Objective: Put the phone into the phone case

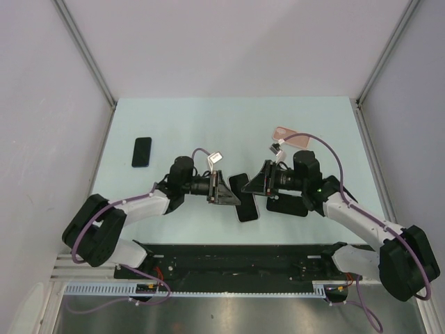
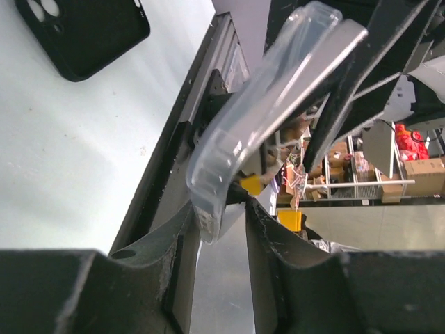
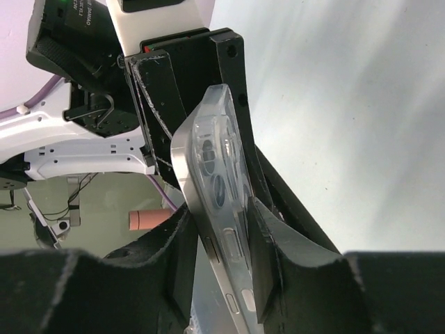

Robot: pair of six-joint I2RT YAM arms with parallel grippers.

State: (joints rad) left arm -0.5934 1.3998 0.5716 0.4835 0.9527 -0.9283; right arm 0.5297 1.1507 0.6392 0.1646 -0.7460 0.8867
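Observation:
The phone (image 1: 245, 202) hangs above the table's middle between both grippers, partly seated in a clear phone case. In the left wrist view the clear phone case (image 2: 264, 104) and the phone's silver edge (image 2: 334, 45) spread apart at the far end. My left gripper (image 2: 219, 202) (image 1: 233, 189) is closing round the near end, and the case lies against one finger (image 2: 182, 223). In the right wrist view my right gripper (image 3: 219, 205) (image 1: 254, 184) pinches the other end. One finger sits on the silver phone edge (image 3: 182, 160), the other on the case back (image 3: 219, 139).
A black case (image 1: 142, 152) lies at the table's left, and a pinkish case (image 1: 288, 137) at the back right. Another black case (image 1: 288, 205) lies under the right arm. A black case with camera holes (image 2: 90, 35) shows in the left wrist view.

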